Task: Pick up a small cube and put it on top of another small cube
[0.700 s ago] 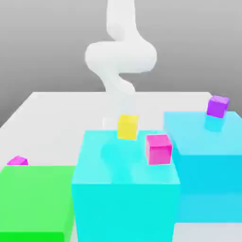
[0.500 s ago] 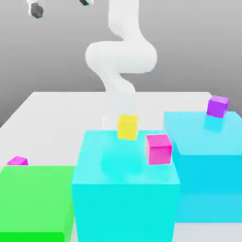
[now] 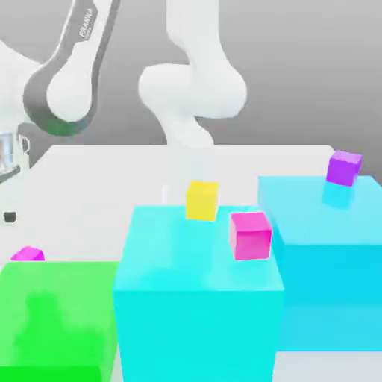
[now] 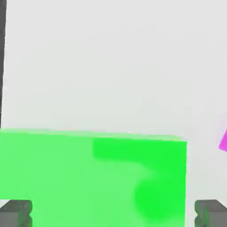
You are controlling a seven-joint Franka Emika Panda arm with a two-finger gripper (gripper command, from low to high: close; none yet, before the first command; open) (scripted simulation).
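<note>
Magenta, tiny: small cube (image 3: pixel 28 254) on the worktop (image 3: pixel 104 179), just beyond the green block (image 3: pixel 56 313) in the exterior view, lower part hidden by that block's edge. Probably the one to lift. In the hand view, cut off by the picture's edge, well out of line with the jaws.

Step in hand, by judgement: approach, ahead of any grasp. End effector (image 4: pixel 113 213) released, jaws wide apart, nothing between, with green block and bare worktop below. Next: shift sideways toward the magenta cube, turn to match its slanted faces, then lower with care for the block's edge. Close only once centred on it.

Pose: folded across to the exterior view's left, forearm (image 3: pixel 78 63) sloping down to a bent wrist, hand hanging roughly upright, fingers pointing down. Well above the worktop, near the green block, with a shadow across its top.

For stacking, three candidates: yellow cube (image 3: pixel 202 201) and hot-pink cube (image 3: pixel 251 236) on the cyan block (image 3: pixel 198 336), violet cube (image 3: pixel 344 168) on the bluer block (image 3: pixel 328 298). Cannot tell which is meant.
</note>
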